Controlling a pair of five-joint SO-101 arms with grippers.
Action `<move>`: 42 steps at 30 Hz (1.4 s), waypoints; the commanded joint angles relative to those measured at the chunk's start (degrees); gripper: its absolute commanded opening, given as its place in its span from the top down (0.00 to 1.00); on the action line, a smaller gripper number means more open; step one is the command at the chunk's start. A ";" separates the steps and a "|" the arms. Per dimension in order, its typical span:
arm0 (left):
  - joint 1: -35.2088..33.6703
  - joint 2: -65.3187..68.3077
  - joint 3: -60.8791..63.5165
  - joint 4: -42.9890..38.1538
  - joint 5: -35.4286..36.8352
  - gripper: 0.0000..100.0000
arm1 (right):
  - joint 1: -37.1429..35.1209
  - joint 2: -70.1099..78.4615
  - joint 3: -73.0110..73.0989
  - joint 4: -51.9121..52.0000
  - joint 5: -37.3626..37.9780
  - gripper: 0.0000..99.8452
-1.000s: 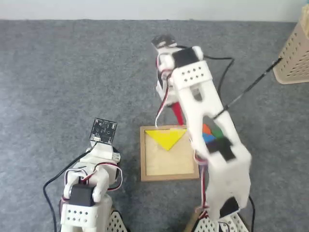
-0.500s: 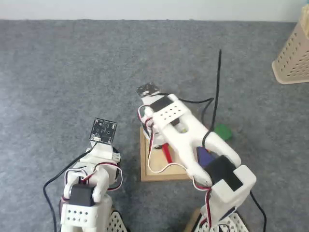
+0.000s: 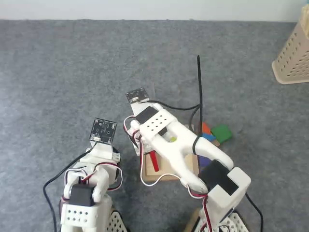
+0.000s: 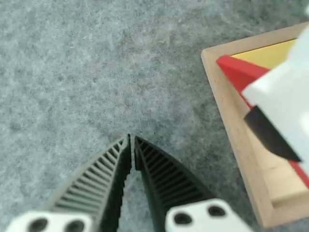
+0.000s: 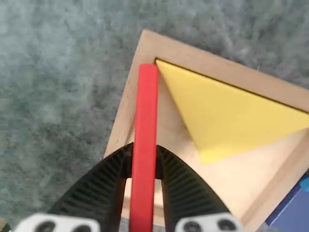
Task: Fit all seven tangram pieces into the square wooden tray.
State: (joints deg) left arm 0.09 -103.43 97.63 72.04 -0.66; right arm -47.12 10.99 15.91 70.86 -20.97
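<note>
- The right gripper (image 5: 145, 151) has its fingers clamped on a red wooden tangram piece (image 5: 147, 106), one ribbed finger on each flat face. The piece stands on edge, so the wrist view shows only its narrow side.
- Held this way, it can likely go down into a narrow gap instead of dropping flat across whatever is already laid.
- The red piece hangs over the square wooden tray (image 5: 203, 60), along one side wall. Its far end is at the corner where the large yellow triangle (image 5: 227, 116) has its point.
- I cannot tell whether the far end touches the tray floor or is just above it.
- The yellow triangle lies flat in the tray with its long edge against a wall, leaving bare wood beside it. The red piece seems meant for the strip between triangle and side wall.
- In the high view the right arm reaches across the tray (image 3: 161, 177), hiding most of it.
- Four loose pieces lie just beside the tray on the right arm's side: green (image 3: 222, 133), orange (image 3: 206, 129), blue (image 3: 208, 137) and purple (image 3: 205, 162). They are near enough for later picks.
- The left gripper (image 4: 132, 141) hangs over the grey felt counter (image 3: 72, 72) next to the tray. Its fingers are nearly together with a thin slit between, and they hold nothing. It seems parked clear of the work.
- A beige perforated basket (image 3: 292, 53) stands well apart at the counter's far corner.
</note>
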 commanded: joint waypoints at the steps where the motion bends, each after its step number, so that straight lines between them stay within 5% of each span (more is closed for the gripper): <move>1: -0.35 -1.23 -1.10 0.35 0.35 0.99 | -0.40 -1.01 -0.97 -0.75 -0.44 0.99; 9: -0.35 -1.23 -1.10 0.35 0.26 0.99 | -2.86 -1.01 -2.02 -0.22 7.47 0.99; 42: -0.35 -1.23 -1.10 0.35 0.26 0.99 | -1.45 -1.10 -2.02 1.63 -0.35 0.99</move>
State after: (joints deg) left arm 0.09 -103.43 97.63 72.04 -0.66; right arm -48.88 10.99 15.91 72.18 -20.97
